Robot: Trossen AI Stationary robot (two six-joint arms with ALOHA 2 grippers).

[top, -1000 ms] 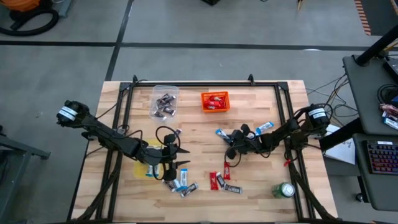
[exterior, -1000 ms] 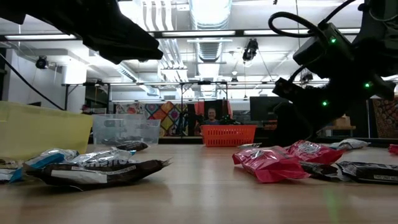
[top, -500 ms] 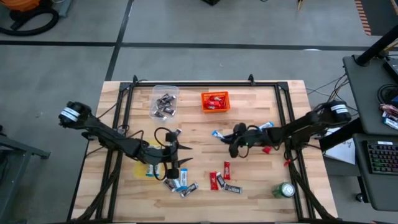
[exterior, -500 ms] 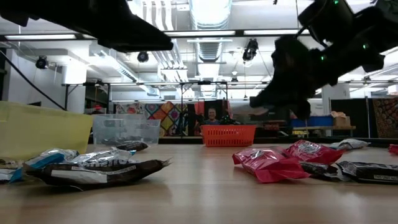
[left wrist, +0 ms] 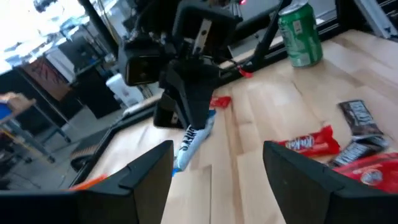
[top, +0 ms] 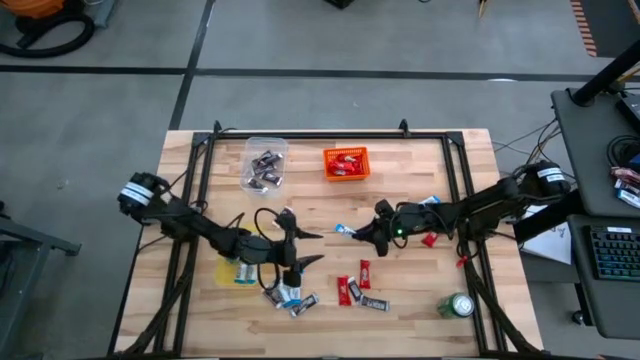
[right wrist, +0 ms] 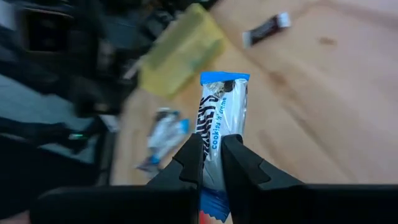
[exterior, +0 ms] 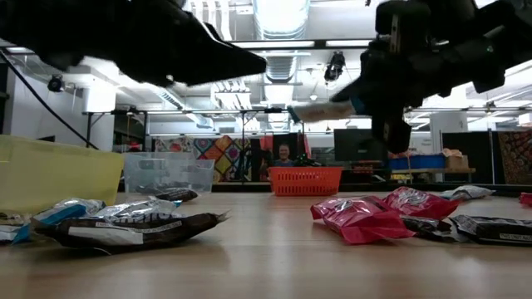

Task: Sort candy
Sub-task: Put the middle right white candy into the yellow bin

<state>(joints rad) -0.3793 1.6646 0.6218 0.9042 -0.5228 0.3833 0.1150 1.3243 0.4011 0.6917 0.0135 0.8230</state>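
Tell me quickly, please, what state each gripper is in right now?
Left gripper: open, holding nothing.
Right gripper: shut on a blue-and-white candy bar.

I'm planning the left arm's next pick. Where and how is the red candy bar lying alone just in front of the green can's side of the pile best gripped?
Grip the red candy bar across its narrow middle, coming straight down from above. It lies flat on the table with its long axis running away from the front edge, so the fingers should close from its left and right sides. The left gripper is open nearby.
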